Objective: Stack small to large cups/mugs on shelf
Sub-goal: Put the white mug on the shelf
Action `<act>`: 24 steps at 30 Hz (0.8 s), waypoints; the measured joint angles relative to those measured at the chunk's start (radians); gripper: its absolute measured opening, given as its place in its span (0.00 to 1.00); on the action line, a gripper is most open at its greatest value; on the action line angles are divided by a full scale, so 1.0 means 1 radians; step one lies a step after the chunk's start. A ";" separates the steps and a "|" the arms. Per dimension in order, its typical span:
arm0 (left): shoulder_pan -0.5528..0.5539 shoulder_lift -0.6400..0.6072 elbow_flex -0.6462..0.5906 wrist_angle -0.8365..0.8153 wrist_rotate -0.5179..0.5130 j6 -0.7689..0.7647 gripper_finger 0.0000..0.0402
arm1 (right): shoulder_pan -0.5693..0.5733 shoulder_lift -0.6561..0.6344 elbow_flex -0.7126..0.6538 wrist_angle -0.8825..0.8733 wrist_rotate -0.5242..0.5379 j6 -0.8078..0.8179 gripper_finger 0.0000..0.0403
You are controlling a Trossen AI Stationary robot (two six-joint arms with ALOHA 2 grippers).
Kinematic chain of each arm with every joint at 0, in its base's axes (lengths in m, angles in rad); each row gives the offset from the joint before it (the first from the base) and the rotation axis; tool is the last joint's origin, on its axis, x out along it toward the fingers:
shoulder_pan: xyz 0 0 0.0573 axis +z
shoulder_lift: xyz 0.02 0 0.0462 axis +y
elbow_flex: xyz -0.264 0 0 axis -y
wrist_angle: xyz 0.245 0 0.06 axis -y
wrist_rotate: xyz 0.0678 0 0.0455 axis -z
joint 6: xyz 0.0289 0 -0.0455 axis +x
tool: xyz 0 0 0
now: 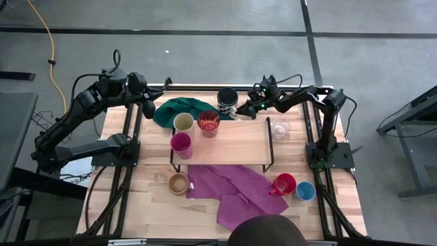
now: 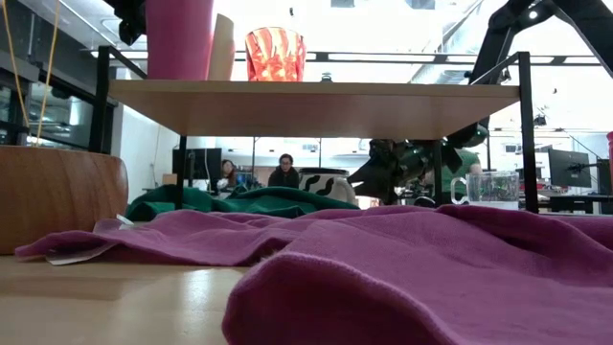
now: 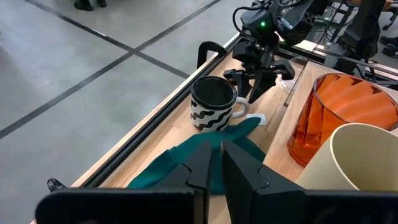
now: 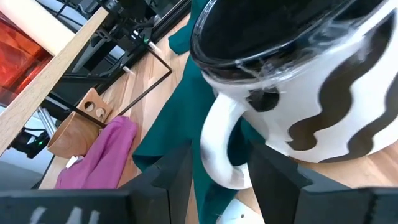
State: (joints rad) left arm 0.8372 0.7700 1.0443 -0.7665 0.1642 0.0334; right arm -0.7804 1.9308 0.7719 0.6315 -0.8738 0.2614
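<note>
The black-and-white striped mug point(image 1: 227, 100) stands upright on the table's far side, behind the shelf point(image 1: 239, 143), its base partly on the green cloth point(image 1: 179, 109). My right gripper point(image 4: 221, 154) is open, one finger on either side of the mug's white handle point(image 4: 214, 158), with gaps showing. On the shelf stand the cream cup point(image 1: 183, 123), the translucent red cup point(image 1: 208, 123) and the magenta cup point(image 1: 181, 145). My left gripper point(image 3: 214, 168) hangs shut above the table's far left, over the green cloth.
A clear glass cup point(image 1: 278, 128) stands on the table by the shelf's right end. Near the front are a wooden cup point(image 1: 178, 183), a red mug point(image 1: 283, 184) and a blue cup point(image 1: 305, 191), with a purple cloth point(image 1: 232, 191) between them. A person's head point(image 1: 266, 232) shows at the near edge.
</note>
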 joint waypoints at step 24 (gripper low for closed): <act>0.000 0.000 0.000 0.000 0.000 0.007 0.06 | 0.011 0.000 0.000 0.006 0.051 -0.003 0.19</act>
State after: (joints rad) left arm 0.8371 0.7704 1.0443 -0.7662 0.1642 0.0402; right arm -0.7690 1.9308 0.7719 0.6371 -0.8229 0.2586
